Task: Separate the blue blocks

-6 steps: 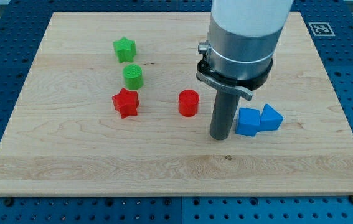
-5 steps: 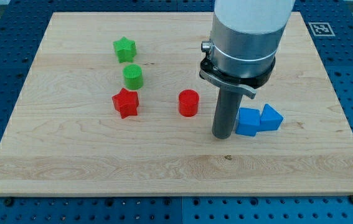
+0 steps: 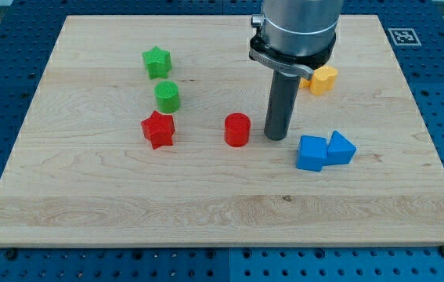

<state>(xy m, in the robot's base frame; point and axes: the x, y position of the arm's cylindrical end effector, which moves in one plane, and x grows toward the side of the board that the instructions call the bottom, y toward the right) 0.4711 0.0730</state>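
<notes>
Two blue blocks touch each other at the view's right: a blue cube (image 3: pixel 312 153) and, on its right, a blue triangular block (image 3: pixel 341 148). My tip (image 3: pixel 276 136) rests on the board up and to the left of the blue cube, a short gap away. It stands just right of the red cylinder (image 3: pixel 237 129).
A red star (image 3: pixel 158 129), a green cylinder (image 3: pixel 167 96) and a green star (image 3: pixel 157 62) stand in a column at the view's left. A yellow block (image 3: pixel 321 79) shows behind the arm. The wooden board (image 3: pixel 88 211) lies on a blue pegboard table.
My tip has moved toward the view's top, away from the blue cube's left side. The arm's body rose in the view and uncovered the yellow block. The blocks have not moved.
</notes>
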